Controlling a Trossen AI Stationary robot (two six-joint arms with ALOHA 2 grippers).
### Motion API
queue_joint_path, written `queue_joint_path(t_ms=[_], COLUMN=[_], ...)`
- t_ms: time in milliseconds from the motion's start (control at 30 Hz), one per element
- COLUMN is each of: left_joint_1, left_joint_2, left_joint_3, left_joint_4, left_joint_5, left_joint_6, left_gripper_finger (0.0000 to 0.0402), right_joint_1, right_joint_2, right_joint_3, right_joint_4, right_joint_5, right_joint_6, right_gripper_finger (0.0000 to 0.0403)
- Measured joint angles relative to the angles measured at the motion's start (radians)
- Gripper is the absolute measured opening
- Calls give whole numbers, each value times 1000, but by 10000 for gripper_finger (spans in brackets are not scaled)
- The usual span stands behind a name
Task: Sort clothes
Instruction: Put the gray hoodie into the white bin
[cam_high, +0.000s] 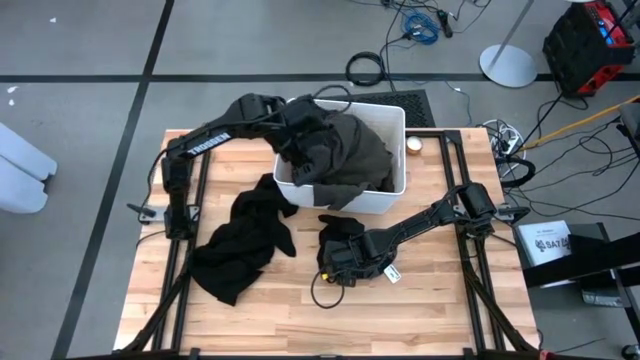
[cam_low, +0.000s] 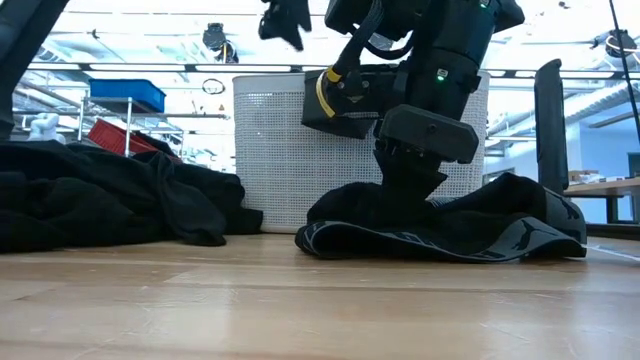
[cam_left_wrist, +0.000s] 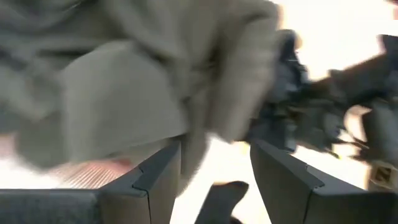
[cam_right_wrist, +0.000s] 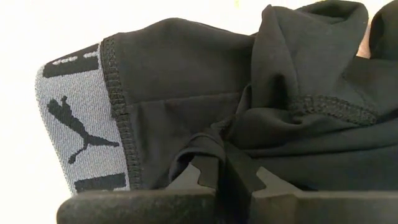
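**A:** Where are your two grippers?

**B:** Your left gripper (cam_high: 300, 125) is over the white bin (cam_high: 395, 190) at the back of the desk (cam_high: 430, 300), right against the big olive-green garment (cam_high: 345, 150) heaped in that bin. In the left wrist view its fingers (cam_left_wrist: 158, 177) stand apart with a fold of the olive cloth hanging between them; you cannot tell whether they grip it.

**A:** And the right one?

**B:** Your right gripper (cam_high: 340, 260) is down on the desk just in front of the bin, on the small black garment (cam_high: 340, 235) with the grey logo waistband (cam_right_wrist: 81, 124). Its fingers (cam_right_wrist: 214, 171) are together, pinching a fold of that black cloth.

**A:** Where do the other clothes lie?

**B:** A larger black garment (cam_high: 245, 235) is spread on the desk to the left of the right gripper, its upper edge touching the bin's front corner.
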Motion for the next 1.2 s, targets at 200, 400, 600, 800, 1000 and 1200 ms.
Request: queue_joint_path(t_ms=[200, 400, 600, 800, 1000, 1200], left_joint_1=[-118, -235, -342, -323, -286, -263], left_joint_2=[11, 61, 115, 139, 139, 138], left_joint_3=[0, 0, 0, -2, -2, -2], left_joint_4=[20, 35, 38, 39, -44, -59], left_joint_5=[-2, -344, -514, -443, -352, -258], left_joint_6=[200, 308, 409, -83, -523, -731], left_gripper_finger=[201, 201, 201, 201, 201, 201], right_joint_1=[0, 0, 0, 5, 11, 11], right_joint_2=[0, 0, 0, 0, 0, 0], right_joint_3=[0, 0, 0, 0, 0, 0], right_joint_4=[-1, -1, -2, -5, -3, -3], right_joint_5=[0, 0, 0, 2, 1, 0], right_joint_6=[-1, -4, -3, 0, 0, 0], right_gripper_finger=[0, 0, 0, 0, 0, 0])
